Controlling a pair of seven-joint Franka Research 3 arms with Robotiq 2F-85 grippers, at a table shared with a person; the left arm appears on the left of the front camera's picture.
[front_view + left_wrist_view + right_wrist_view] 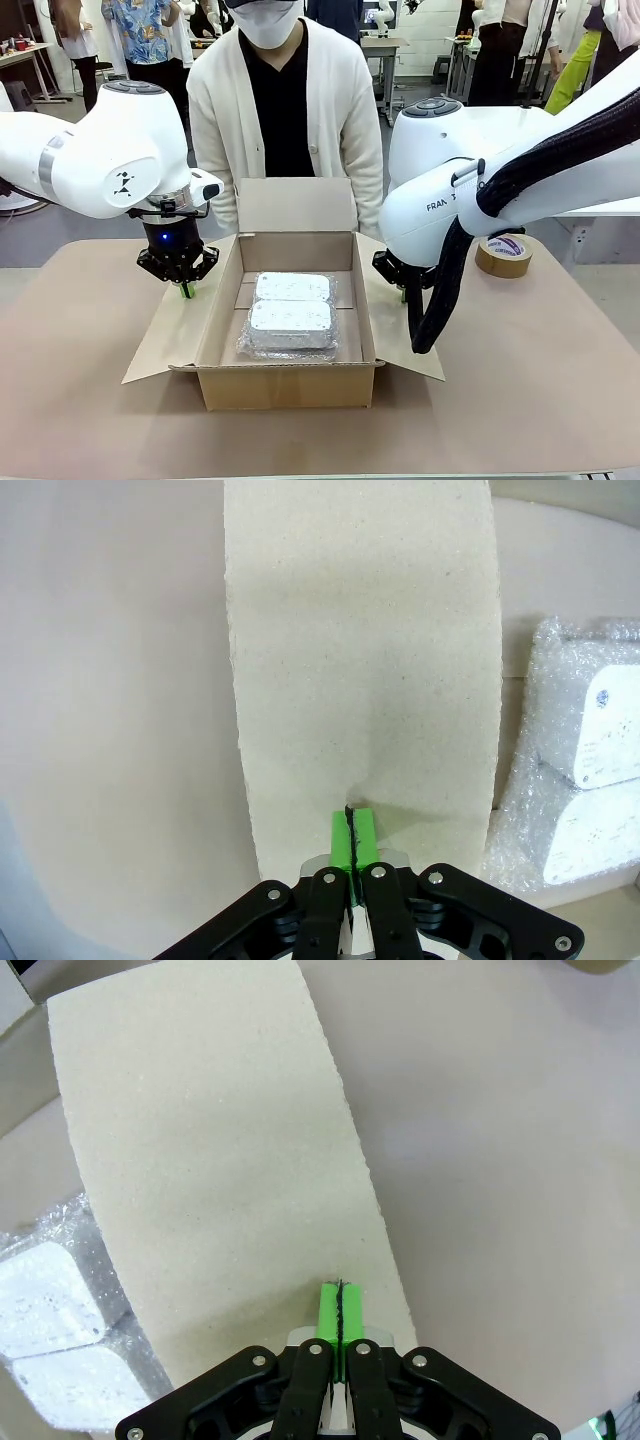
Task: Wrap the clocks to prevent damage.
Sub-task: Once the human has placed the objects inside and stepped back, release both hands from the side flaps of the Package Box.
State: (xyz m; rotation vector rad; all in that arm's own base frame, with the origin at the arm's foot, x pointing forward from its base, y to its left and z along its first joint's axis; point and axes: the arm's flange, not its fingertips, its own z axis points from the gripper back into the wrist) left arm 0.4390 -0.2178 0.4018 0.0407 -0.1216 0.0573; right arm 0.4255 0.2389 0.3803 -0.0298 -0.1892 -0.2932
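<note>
Hands both closed, one over each side flap of the open cardboard box [290, 385].

My left hand [185, 290] has its green pads pressed together with nothing between them, tips down over the box's left flap [175, 335], which is folded out toward the worktop [520, 380]. My right hand [403, 293] is closed the same way, gripping nothing, over the right flap [395, 345]. I cannot tell whether either hand touches the cardboard. The two white clocks [292, 315] lie flat on the box floor, one behind the other, covered in bubble wrap [250, 348]. A roll of tape [503, 255] sits on the worktop to the far right, and a person [285, 100] stands at the far side behind the box.
</note>
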